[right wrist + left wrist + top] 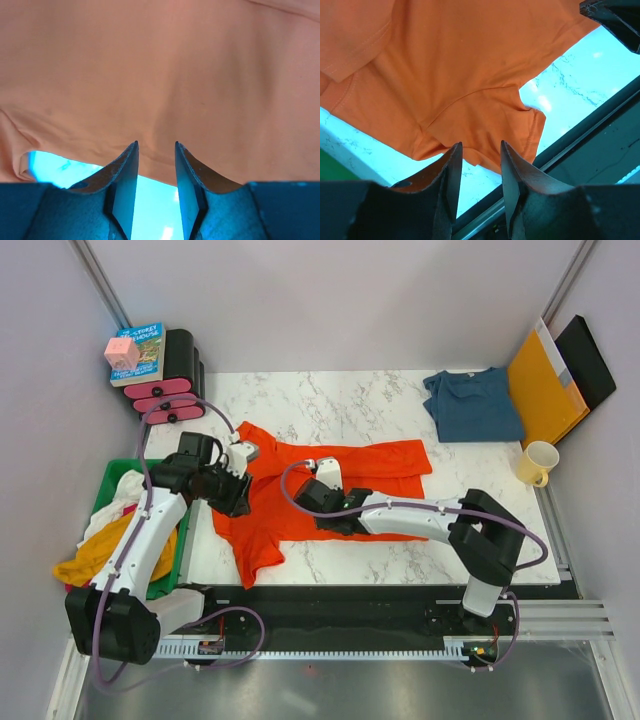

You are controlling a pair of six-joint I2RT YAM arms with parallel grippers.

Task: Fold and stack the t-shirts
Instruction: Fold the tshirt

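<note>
The orange-red t-shirt point(370, 465) lies spread and rumpled across the middle of the marble table point(330, 395). One sleeve point(485, 135) reaches toward the near edge. The teal-blue t-shirt point(475, 405) lies folded at the back right. My left gripper point(233, 500) hovers over the orange shirt's left side. Its jaws point(480, 150) are open, the sleeve's hem lies just past the tips, and bare table shows between them. My right gripper point(322, 512) is low over the shirt's middle, near its front hem point(150, 165). It is open point(155, 145) with nothing pinched.
A green bin point(110, 475) at the left holds mustard-yellow and white garments. A cream mug point(538, 462), an orange-yellow envelope point(545, 385) and a black panel point(588, 360) sit at the right. A book, a pink cube and black-pink holders point(170, 375) stand back left.
</note>
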